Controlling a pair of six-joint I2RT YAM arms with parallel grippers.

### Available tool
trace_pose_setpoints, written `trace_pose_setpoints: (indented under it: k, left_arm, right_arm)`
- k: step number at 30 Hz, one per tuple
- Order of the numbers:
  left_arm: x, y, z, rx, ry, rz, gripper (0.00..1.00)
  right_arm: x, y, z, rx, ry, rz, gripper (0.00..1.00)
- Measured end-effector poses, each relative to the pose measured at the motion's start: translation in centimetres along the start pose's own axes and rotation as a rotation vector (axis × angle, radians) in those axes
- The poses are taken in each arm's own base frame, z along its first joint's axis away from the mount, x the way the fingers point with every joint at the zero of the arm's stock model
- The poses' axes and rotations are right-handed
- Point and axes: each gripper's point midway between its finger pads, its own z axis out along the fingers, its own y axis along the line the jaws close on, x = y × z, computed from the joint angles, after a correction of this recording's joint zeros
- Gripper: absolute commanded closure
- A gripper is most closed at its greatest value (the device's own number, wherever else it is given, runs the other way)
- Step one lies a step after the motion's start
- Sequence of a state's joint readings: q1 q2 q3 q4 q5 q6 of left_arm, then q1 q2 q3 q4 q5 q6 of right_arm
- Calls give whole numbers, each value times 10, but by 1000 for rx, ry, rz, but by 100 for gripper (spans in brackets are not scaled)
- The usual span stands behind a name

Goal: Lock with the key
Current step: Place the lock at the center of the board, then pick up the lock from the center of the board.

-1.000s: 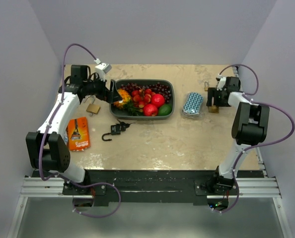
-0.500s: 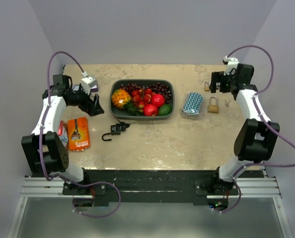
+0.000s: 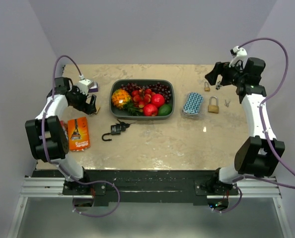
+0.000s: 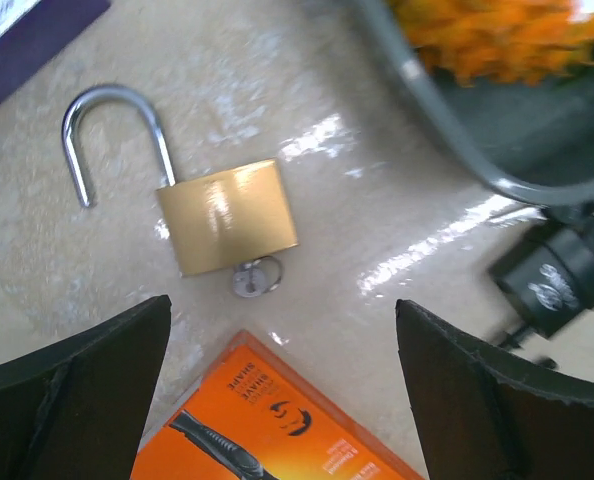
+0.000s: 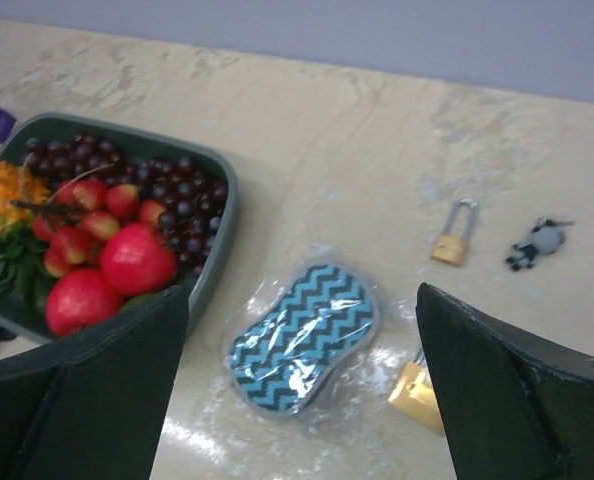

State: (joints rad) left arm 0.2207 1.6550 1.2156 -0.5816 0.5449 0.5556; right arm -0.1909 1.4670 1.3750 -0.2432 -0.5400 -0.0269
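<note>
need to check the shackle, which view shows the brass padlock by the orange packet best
The left wrist view: the brass padlock lies in full sight, shackle open, a key in its base. In the top view the left gripper hides nearly all of it. The right wrist view misses it.

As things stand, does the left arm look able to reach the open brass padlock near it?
Probably yes. The padlock lies uncovered just ahead of the open left jaws, with nothing between them. Only the orange packet lies close to its key.
</note>
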Motion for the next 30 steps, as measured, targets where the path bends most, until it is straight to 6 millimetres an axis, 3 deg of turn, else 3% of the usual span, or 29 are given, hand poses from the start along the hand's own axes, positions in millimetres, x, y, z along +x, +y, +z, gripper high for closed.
trace_pose_setpoints:
  k: [5, 8, 15, 19, 24, 27, 28, 30]
  left_arm:
    - [23, 32, 29, -106, 76, -90, 4]
    - [31, 41, 40, -132, 99, -128, 5]
    - [35, 38, 64, -133, 126, -152, 7]
    - [36, 32, 79, -139, 154, -152, 13]
    - [32, 37, 85, -201, 161, -162, 26]
    - [33, 40, 85, -234, 169, -173, 39]
    - [33, 40, 86, -244, 172, -175, 50]
    - [32, 40, 86, -262, 174, -184, 61]
  right_arm:
    - [37, 6, 13, -56, 120, 134, 1]
    - [46, 8, 12, -54, 155, 174, 1]
    - [58, 16, 12, -60, 205, 204, 1]
    - [59, 18, 13, -57, 208, 201, 1]
    - [59, 17, 13, -49, 209, 205, 1]
    - [59, 17, 13, -49, 209, 208, 1]
    - [59, 17, 13, -50, 209, 208, 1]
    - [59, 18, 13, -51, 210, 206, 1]
